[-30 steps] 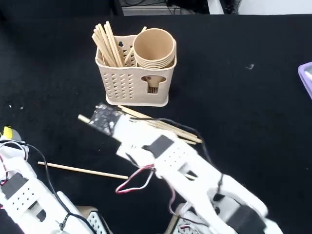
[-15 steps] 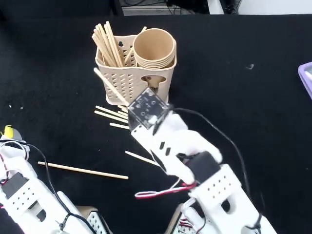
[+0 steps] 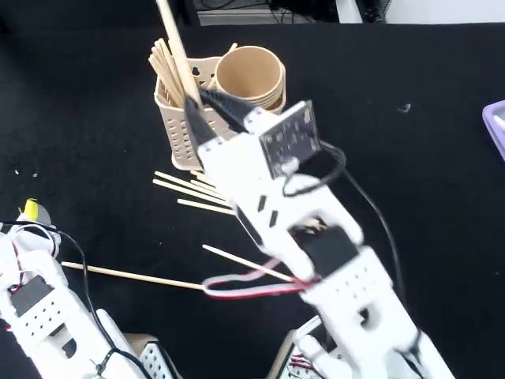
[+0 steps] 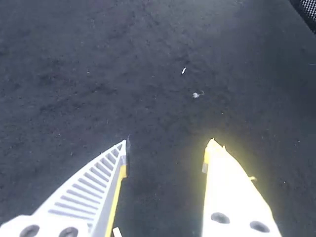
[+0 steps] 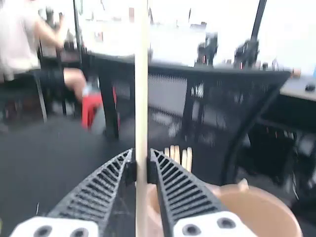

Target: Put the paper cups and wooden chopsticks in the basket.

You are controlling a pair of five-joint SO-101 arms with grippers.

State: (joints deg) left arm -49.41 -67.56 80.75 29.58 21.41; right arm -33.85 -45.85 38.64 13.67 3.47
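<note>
A beige slotted basket [image 3: 175, 130] stands at the back of the black table, holding a bundle of wooden chopsticks [image 3: 163, 69] and a stack of paper cups [image 3: 250, 75]. My right gripper [image 3: 197, 106] hovers over the basket's front, shut on one chopstick [image 3: 173, 38] that stands nearly upright; in the right wrist view the stick [image 5: 141, 98] runs between the fingers [image 5: 170, 185], with a cup rim [image 5: 256, 210] below. Several loose chopsticks [image 3: 185, 189] lie in front of the basket, and a long one [image 3: 126, 275] lies nearer. My left gripper [image 4: 165, 153] is open over bare mat at the left edge.
A purple object [image 3: 495, 122] sits at the table's right edge. The right arm's body [image 3: 316, 260] stretches across the middle of the table above the loose chopsticks. Small white specks [image 4: 196, 94] dot the mat by the left gripper.
The right gripper has risen from the mat with one chopstick, swung it from lying to nearly upright, and moved toward the basket. The left arm has barely shifted.
</note>
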